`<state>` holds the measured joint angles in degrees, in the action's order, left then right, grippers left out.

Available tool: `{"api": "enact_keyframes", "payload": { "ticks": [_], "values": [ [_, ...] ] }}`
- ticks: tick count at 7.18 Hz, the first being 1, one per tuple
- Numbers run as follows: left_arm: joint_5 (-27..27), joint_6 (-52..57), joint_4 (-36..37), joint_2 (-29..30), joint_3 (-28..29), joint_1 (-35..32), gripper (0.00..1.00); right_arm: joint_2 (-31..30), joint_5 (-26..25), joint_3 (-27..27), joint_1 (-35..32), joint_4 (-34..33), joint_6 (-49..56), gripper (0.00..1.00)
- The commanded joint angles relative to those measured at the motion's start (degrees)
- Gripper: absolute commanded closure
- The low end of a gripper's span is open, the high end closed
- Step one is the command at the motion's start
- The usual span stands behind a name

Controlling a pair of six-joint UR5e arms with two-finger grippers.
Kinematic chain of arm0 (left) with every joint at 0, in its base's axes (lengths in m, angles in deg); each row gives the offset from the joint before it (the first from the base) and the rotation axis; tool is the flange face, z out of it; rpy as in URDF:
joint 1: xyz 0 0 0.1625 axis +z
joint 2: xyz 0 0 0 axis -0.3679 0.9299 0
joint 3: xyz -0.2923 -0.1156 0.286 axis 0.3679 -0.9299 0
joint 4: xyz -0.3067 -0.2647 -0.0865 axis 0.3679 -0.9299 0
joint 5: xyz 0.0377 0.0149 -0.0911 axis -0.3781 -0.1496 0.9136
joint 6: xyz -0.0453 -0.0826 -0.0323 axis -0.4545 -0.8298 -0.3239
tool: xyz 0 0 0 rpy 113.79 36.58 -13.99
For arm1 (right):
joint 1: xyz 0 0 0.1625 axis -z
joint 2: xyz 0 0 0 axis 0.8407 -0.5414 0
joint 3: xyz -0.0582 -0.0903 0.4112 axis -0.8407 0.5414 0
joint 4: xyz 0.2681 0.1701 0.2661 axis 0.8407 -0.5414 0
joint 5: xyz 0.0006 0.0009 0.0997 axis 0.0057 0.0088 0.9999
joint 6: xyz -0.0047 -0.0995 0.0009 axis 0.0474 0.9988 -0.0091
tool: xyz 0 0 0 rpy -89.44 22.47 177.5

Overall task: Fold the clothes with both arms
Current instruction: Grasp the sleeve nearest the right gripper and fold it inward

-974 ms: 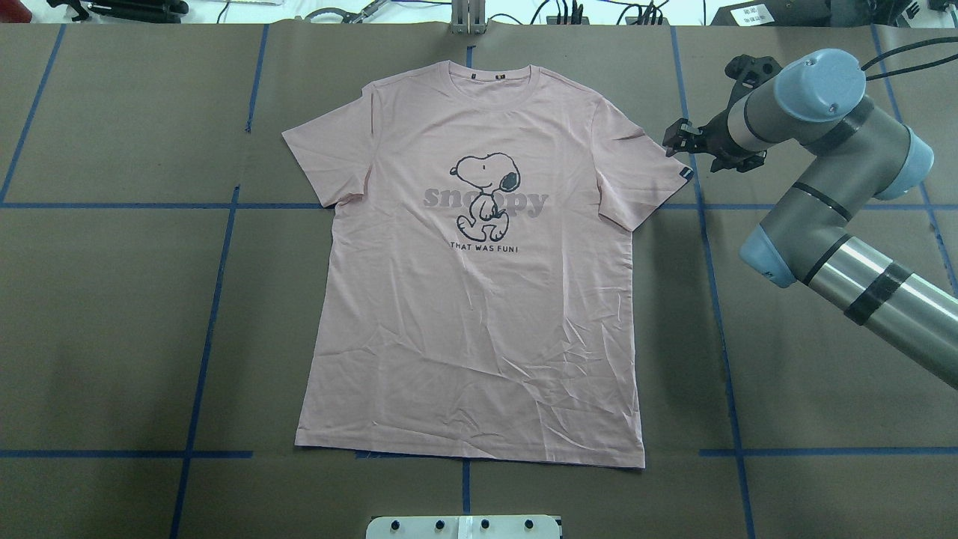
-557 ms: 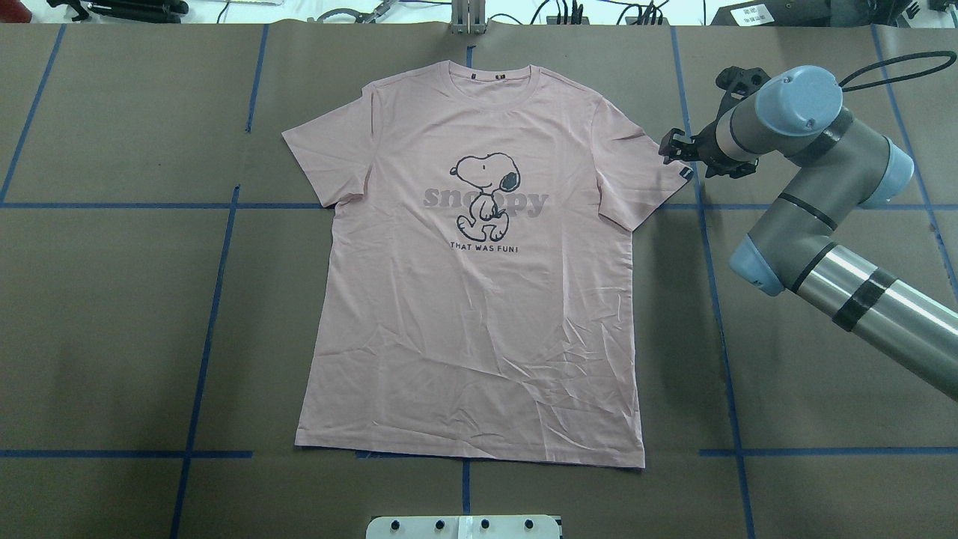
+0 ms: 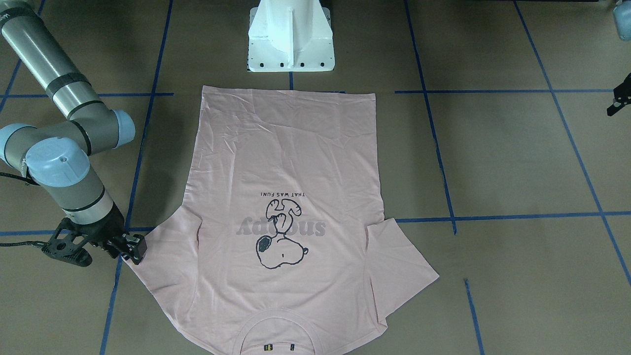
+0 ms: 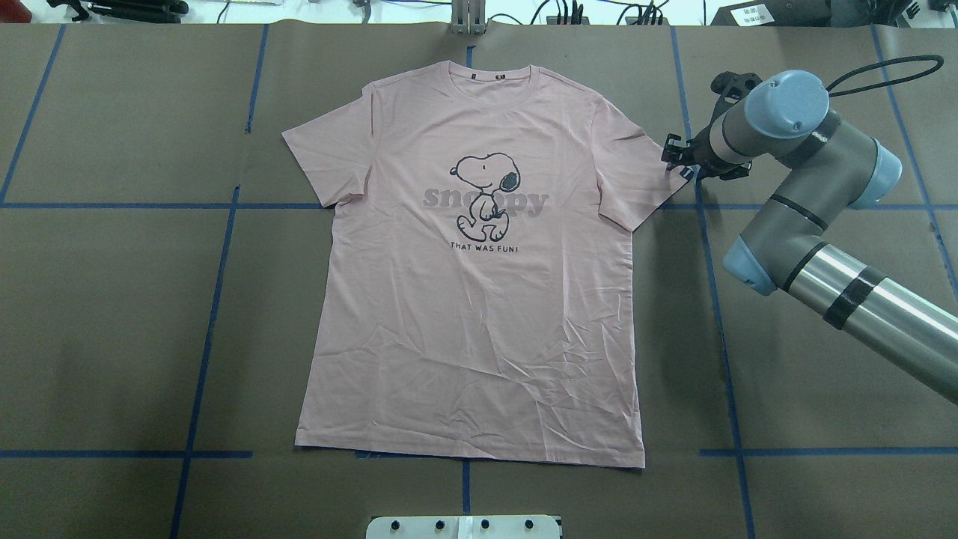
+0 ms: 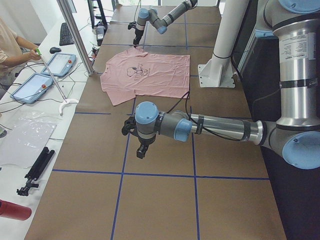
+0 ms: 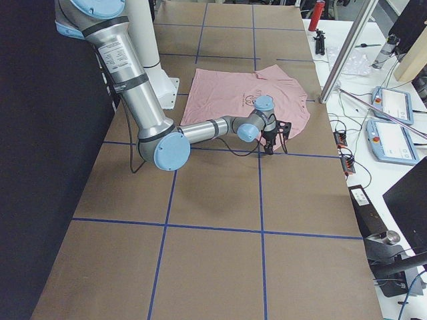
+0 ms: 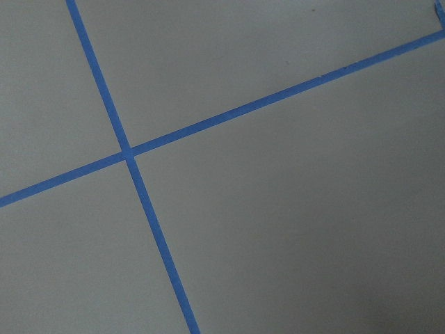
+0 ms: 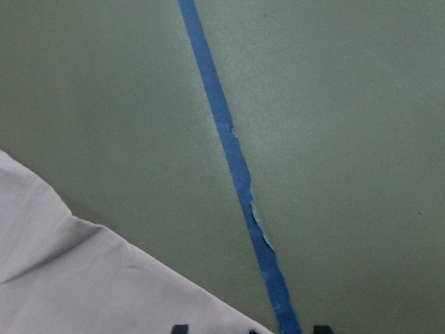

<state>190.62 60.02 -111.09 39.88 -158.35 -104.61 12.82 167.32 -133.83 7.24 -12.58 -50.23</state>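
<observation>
The pale pink T-shirt [image 4: 479, 299] lies flat and print-up in the middle of the table, collar at the far side; it also shows in the front view [image 3: 286, 148]. My right gripper [image 4: 671, 159] is low at the outer hem of the shirt's right-hand sleeve. The right wrist view shows the two fingertips [image 8: 179, 328] apart, with the sleeve's corner [image 8: 83, 278] lying between them, so it is open. My left gripper [image 5: 140, 151] hovers over bare table far from the shirt, and I cannot tell whether it is open or shut. The left wrist view holds only brown table and blue tape.
The white pedestal base [image 3: 291, 39] stands just in front of the shirt's bottom hem. Blue tape lines [image 4: 217, 262] grid the brown table. Beyond the far edge are a metal post [image 5: 75, 35], tablets [image 5: 55, 65] and a person [image 5: 10, 45].
My right gripper has moved down onto the edge of the sleeve, the arm following it. The shirt has not shifted.
</observation>
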Motion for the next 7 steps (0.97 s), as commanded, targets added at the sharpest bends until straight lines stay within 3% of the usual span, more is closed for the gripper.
{"api": "enact_keyframes", "payload": {
  "ticks": [1,5,7],
  "values": [
    [0.0,-0.04,0.0,0.0,-0.06,0.06,0.0,0.05,0.28,-0.16,0.05,0.18,0.14,1.0],
    [0.0,-0.12,0.09,-0.18,-0.59,0.06,0.0,4.25,0.81,-2.37,3.72,1.23,-1.87,1.0],
    [0.09,-0.12,0.0,-0.09,-0.85,0.06,0.0,13.1,-0.86,4.62,5.31,0.71,-9.86,1.0]
  ]
}}
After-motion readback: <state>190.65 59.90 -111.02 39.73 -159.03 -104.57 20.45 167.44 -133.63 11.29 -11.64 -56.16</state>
